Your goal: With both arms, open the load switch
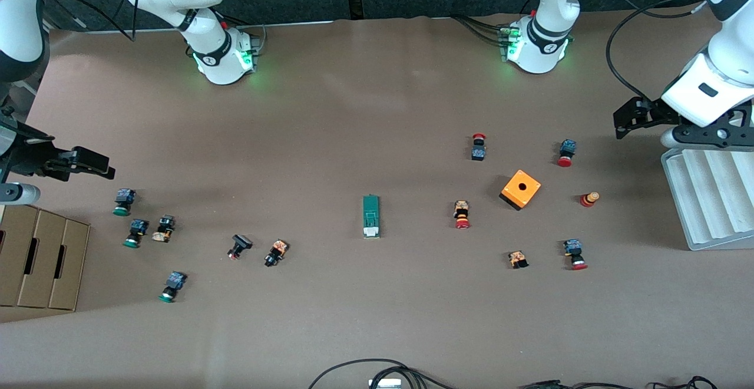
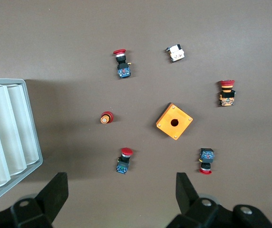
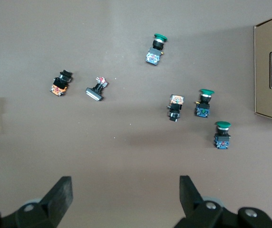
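Load switch (image 1: pixel 371 216) lies flat mid-table, white end nearer the front camera, untouched; left gripper (image 2: pixel 121 197) hangs released, fingers spread, above the red push buttons (image 2: pixel 124 160) near the orange cube (image 2: pixel 174 121); right gripper (image 3: pixel 125 198) hangs released, grasping nothing, above the green push buttons (image 3: pixel 204 103) beside the cardboard box (image 3: pixel 271 66).

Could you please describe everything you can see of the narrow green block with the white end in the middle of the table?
The narrow green rectangular load switch lies flat on the brown table, midway between the two clusters of push buttons. Its body looks like green plastic with faint pale markings; a white piece caps the end nearer the front camera. Its long axis points from the front camera toward the robot bases. Nothing touches it.
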`<act>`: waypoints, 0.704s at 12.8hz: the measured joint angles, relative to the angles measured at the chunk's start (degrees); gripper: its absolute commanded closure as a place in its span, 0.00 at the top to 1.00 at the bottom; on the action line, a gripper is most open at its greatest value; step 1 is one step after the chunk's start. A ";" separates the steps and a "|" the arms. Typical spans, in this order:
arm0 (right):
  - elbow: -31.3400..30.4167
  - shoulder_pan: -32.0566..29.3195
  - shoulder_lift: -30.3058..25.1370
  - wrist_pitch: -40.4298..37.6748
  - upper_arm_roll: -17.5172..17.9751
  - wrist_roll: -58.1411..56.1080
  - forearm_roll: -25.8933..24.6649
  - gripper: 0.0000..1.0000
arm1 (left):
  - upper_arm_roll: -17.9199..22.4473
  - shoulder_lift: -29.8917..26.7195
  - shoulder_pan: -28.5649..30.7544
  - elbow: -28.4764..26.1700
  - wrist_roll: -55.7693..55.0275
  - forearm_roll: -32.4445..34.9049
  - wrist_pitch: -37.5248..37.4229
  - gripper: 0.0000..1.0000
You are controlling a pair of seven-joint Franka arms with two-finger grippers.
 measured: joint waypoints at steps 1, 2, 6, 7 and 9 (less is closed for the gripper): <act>0.00 0.00 0.00 0.00 0.00 0.00 0.00 1.00 | 0.00 0.00 0.00 0.00 0.00 0.00 0.00 1.00; 0.00 0.00 0.00 0.00 0.00 0.00 0.00 1.00 | 0.00 0.00 0.00 0.00 0.00 0.00 0.00 1.00; 0.00 0.00 0.00 0.00 0.00 0.00 0.00 1.00 | 0.00 0.00 0.00 0.00 -0.01 -0.04 0.00 1.00; 0.00 0.00 0.00 0.00 0.00 0.00 0.00 1.00 | -0.03 0.00 -0.02 0.00 -0.01 -0.16 0.00 1.00; -0.01 0.00 0.01 0.00 -0.02 0.00 0.00 1.00 | -0.71 0.01 -0.03 0.00 -0.02 -0.54 0.15 1.00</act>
